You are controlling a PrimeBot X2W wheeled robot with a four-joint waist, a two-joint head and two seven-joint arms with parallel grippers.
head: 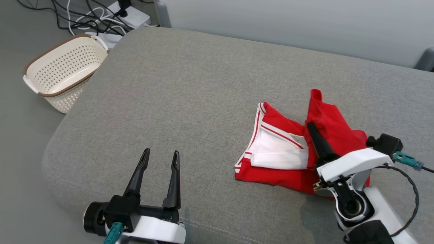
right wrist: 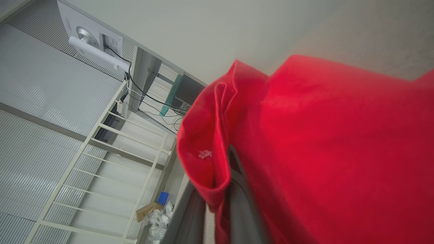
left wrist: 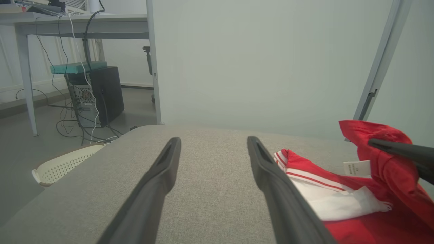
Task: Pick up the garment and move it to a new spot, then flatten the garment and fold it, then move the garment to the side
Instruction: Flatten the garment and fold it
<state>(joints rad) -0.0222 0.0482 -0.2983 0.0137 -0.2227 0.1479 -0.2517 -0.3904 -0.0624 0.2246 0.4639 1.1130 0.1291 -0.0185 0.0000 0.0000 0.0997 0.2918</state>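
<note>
Red on grey: pinched garment fold in right gripper, left gripper wide, empty; likely needed slow, high lift.

Likely an office: desk, computer tower, cables.
</note>
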